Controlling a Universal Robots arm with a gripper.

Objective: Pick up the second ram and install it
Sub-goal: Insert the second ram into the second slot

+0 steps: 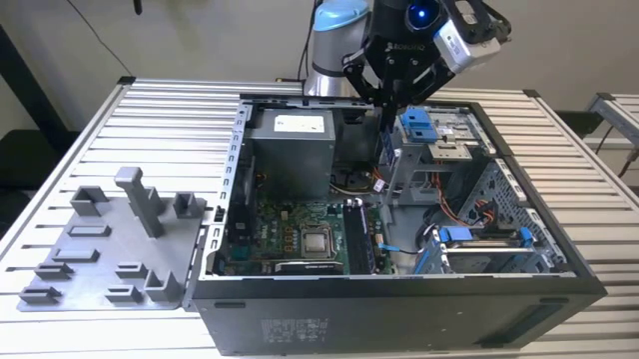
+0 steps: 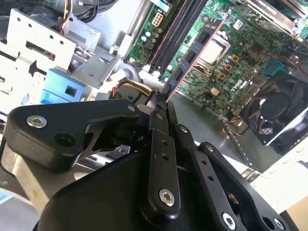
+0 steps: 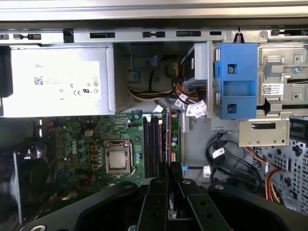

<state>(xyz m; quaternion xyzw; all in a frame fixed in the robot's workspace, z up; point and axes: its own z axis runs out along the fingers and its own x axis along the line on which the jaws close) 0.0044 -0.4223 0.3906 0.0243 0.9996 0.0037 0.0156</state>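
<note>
Black gripper [image 2: 161, 103] is clamped on the second ram [image 2: 190, 55], holding it edge-down above the motherboard's memory slots [image 3: 153, 147] inside the open computer case [image 1: 544, 243]. Slight tilt or misalignment could jam the stick against a slot.

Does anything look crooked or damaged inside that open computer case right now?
Nothing stands out. The hand holds the thin dark circuit-board stick edge-on above the green motherboard, roughly parallel to its long black slots, with no visible damage.

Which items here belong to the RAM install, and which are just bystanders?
Job:
second ram, clamped in the gripper
black memory slots

Bystanders:
grey tray
power supply
blue drive bracket
processor
</note>
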